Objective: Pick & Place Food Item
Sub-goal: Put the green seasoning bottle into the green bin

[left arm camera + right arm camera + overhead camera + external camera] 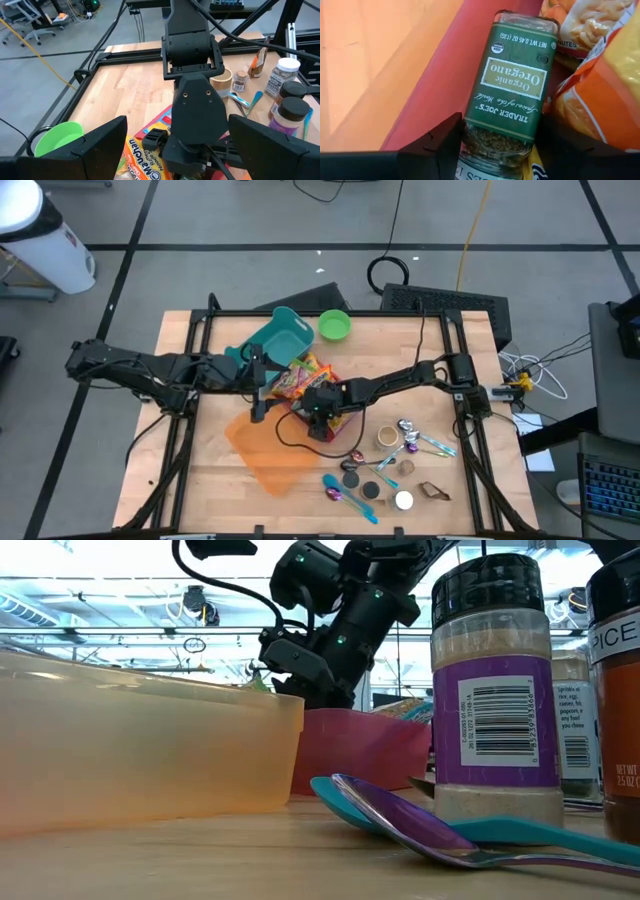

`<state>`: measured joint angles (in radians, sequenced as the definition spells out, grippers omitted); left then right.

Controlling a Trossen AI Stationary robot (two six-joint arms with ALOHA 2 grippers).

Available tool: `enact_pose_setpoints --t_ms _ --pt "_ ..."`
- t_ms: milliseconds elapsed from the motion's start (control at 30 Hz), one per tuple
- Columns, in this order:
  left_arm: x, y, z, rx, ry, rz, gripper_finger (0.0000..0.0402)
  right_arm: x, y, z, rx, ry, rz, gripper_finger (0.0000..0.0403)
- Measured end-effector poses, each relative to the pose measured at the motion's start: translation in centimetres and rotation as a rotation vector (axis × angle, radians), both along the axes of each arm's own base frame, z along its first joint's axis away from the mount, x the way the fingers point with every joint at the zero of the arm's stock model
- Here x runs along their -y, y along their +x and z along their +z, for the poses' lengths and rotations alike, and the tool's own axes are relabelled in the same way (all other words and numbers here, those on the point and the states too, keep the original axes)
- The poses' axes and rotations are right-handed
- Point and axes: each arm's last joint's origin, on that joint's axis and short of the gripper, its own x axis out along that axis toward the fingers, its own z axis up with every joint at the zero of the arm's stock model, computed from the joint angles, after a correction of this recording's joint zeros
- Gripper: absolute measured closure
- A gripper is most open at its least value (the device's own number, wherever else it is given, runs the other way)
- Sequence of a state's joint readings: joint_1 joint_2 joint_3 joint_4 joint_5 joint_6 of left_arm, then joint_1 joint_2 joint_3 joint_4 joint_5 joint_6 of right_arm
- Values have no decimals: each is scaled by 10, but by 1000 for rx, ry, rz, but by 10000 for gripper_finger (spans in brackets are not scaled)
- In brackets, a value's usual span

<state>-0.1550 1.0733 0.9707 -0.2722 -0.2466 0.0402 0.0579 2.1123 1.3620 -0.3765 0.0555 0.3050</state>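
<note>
1. Oregano jar [511, 80] sits between the right gripper [495, 145] fingers, label reading upside down in the right wrist view. The fingers flank the jar's glass end on both sides; contact looks close, but I cannot tell if they are clamped on it yet.
2. Jar lies in the red bin [427, 75], against its wall, with noodle packets [597, 90] just beside it. Probably why the gripper comes in end-on: the packets crowd one side and the wall the other.
3. Right gripper [318, 412] in the high view is down over the bin near table centre, arm reaching in from the right.
4. Left gripper [175, 150] has its fingers wide apart, holding nothing, aimed at the right arm's wrist and the Maruchan packet [145, 155]. It hovers by the same pile; my guess is it waits, or stands ready to steady the bin.
5. Orange tray [270, 452] lies beside the bin, nearer the table's front edge; likely the drop spot, though the teal bin [275, 335] and green bowl [334, 326] are also candidates.
6. Spice jars [385, 475] and spoons [350, 495] are on the table to the right, well apart from the grasp.
7. Stage, as a judgement: grasp closing, lift not yet begun. Risk: smooth glass could slip or snag a packet.
</note>
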Motion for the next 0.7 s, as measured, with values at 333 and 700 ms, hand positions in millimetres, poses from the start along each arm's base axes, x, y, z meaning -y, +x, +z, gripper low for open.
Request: enact_pose_setpoints --t_ms 333,700 --pt "0 0 0 0 3 -2 48 -5 0 36 118 10 25 203" --pt "0 0 1 7 3 -3 48 -10 -15 117 351 11 59 206"
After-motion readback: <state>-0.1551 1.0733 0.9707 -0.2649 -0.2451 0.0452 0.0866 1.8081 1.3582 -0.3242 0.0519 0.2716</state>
